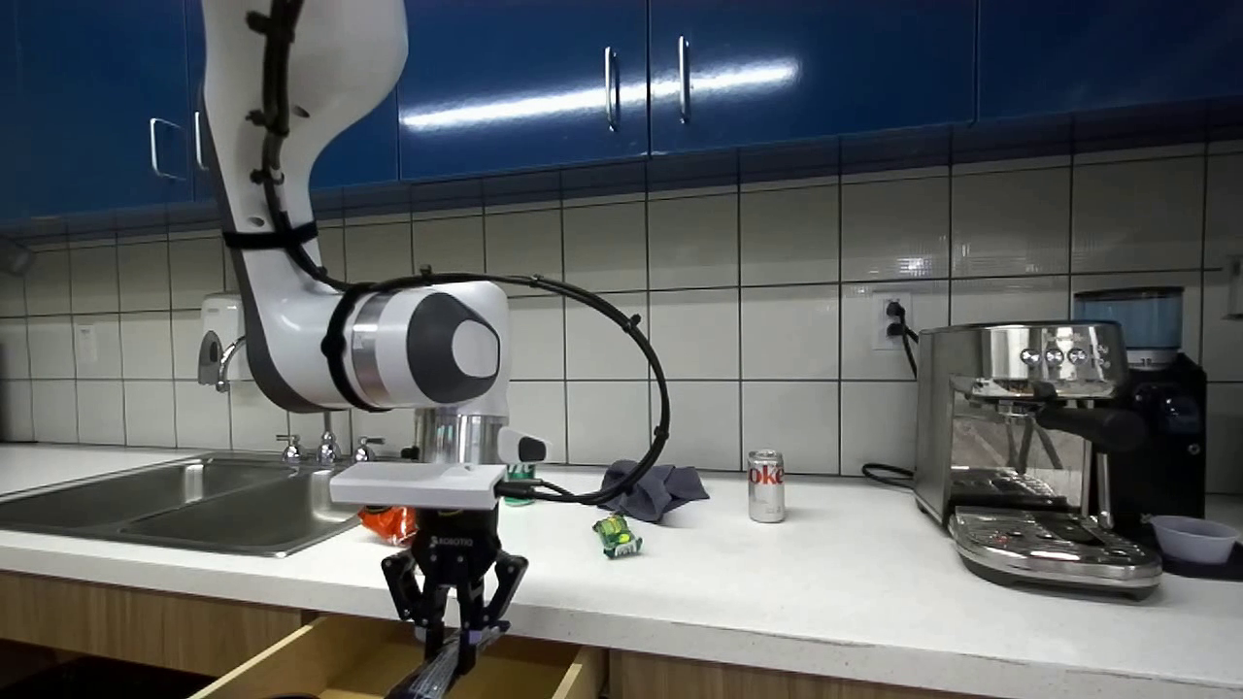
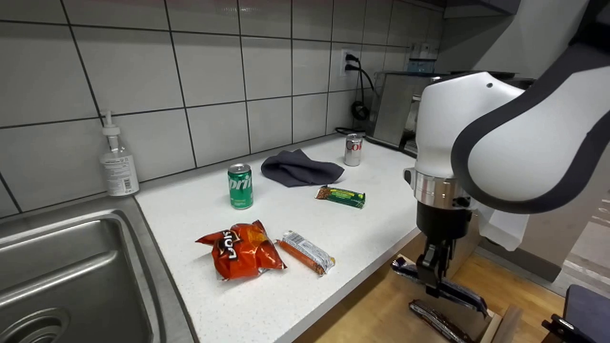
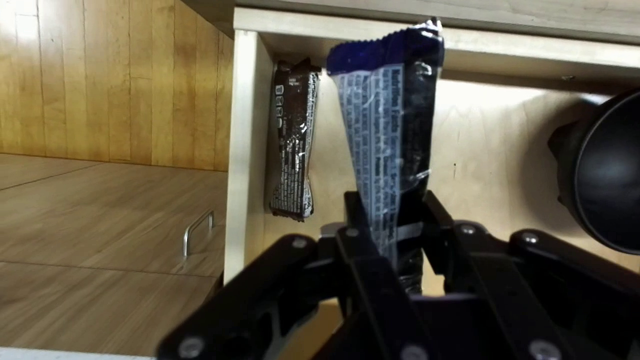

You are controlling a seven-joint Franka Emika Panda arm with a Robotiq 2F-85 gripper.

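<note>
My gripper (image 3: 392, 220) is shut on a dark blue and black wrapped bar (image 3: 385, 110), with its pale printed back facing the wrist camera. The gripper and bar are over the pulled-out wooden drawer (image 3: 242, 150). In the exterior views the gripper (image 1: 452, 641) (image 2: 434, 281) points down, and the held bar (image 1: 427, 678) (image 2: 462, 294) sits tilted. A brown wrapped bar (image 3: 295, 140) lies in the drawer along its side wall; it also shows in an exterior view (image 2: 438, 321) below the held bar. A black round object (image 3: 610, 175) stands in the drawer, partly out of frame.
The white counter (image 1: 777, 573) above the drawer bears an orange chip bag (image 2: 245, 250), an orange-silver bar (image 2: 305, 252), a green can (image 2: 240, 186), a green bar (image 2: 340, 196), a grey cloth (image 2: 300, 167) and a silver can (image 1: 765, 490). A sink (image 1: 282, 551) and coffee machine (image 1: 1020, 340) flank it.
</note>
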